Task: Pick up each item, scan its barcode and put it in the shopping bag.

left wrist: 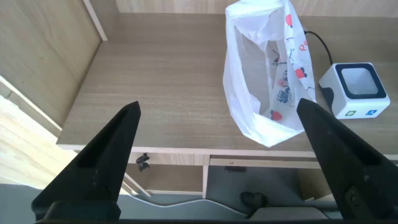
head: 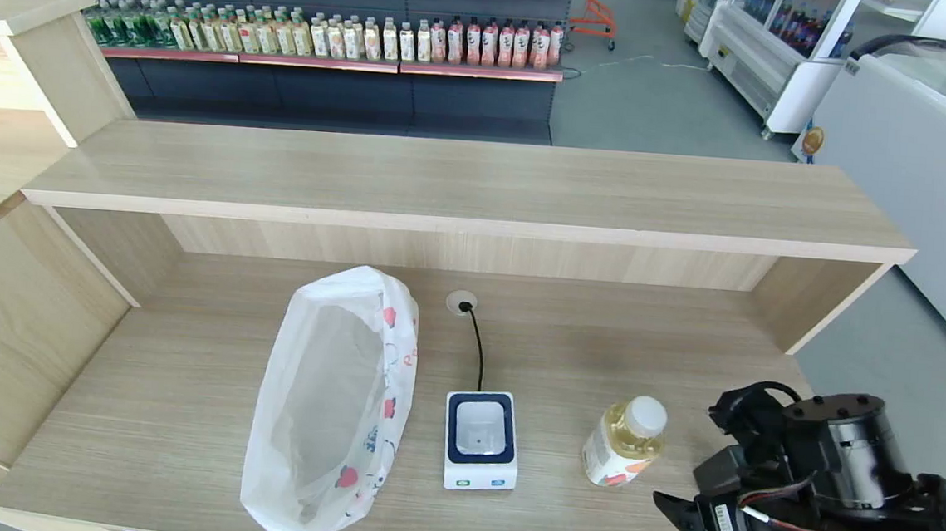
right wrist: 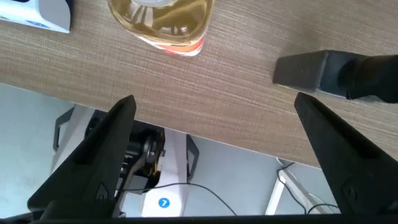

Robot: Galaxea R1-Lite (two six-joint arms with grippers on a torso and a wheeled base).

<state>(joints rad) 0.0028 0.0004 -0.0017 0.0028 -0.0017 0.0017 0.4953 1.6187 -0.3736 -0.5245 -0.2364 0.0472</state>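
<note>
The right gripper (right wrist: 214,102) hangs at the near edge of the surface (head: 182,378), its fingers spread wide and holding nothing; the bottle (head: 624,443) of yellow liquid with a white cap stands upright just ahead of it, slightly to its left and not touching either finger; the white scanner (head: 481,439) sits farther left of this gripper, beyond the bottle, with a black cable running back from it; the shopping bag (head: 334,406), white with red prints, lies beyond the scanner with its mouth gaping. The left gripper (left wrist: 219,109) hovers over the near edge too, fully parted and empty; the bag lies ahead of it and to its right.
</note>
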